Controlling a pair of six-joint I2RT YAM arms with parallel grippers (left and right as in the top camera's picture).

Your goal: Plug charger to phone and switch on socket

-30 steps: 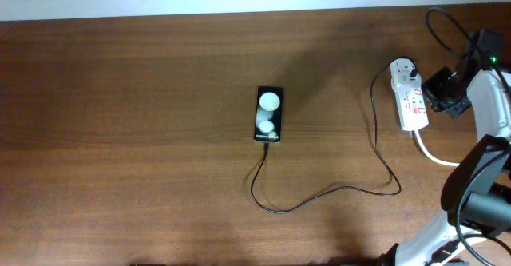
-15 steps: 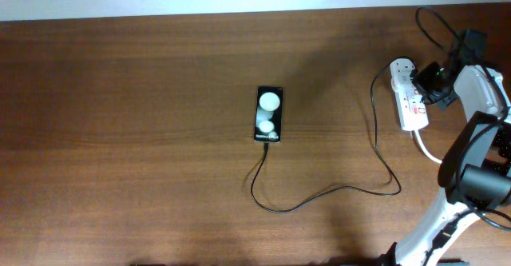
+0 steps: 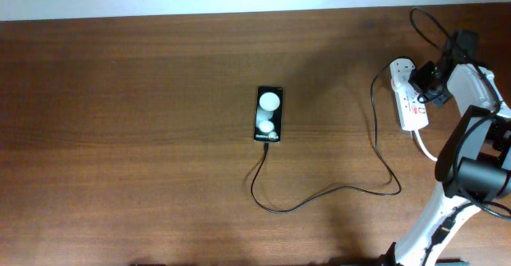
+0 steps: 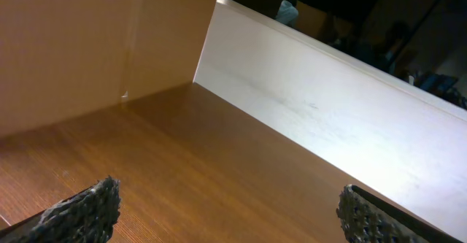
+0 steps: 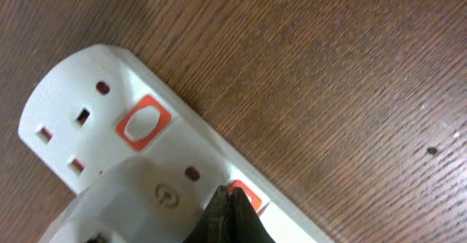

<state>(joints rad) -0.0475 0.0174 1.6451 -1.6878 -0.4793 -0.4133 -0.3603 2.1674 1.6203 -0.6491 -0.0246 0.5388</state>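
The black phone (image 3: 269, 114) lies flat at mid table, and the thin black charger cable (image 3: 319, 194) runs from its near end in a loop to the white plug adapter (image 3: 407, 73) seated in the white socket strip (image 3: 413, 106). My right gripper (image 3: 425, 86) is over the strip. In the right wrist view the gripper (image 5: 228, 203) is shut, its tips touching a red switch (image 5: 248, 192) beside the adapter (image 5: 139, 199). A second red switch (image 5: 142, 122) sits by the free outlet. My left gripper (image 4: 233, 214) is open and empty, out of the overhead view.
The strip's thick white cord (image 3: 427, 150) runs toward the right arm's base. A black robot cable (image 3: 431, 22) loops at the far right corner. A pale wall (image 4: 328, 119) borders the table's far edge.
My right gripper has moved left and a little toward the far edge, from beside the strip onto it, near the adapter. Phone and cable have not moved.
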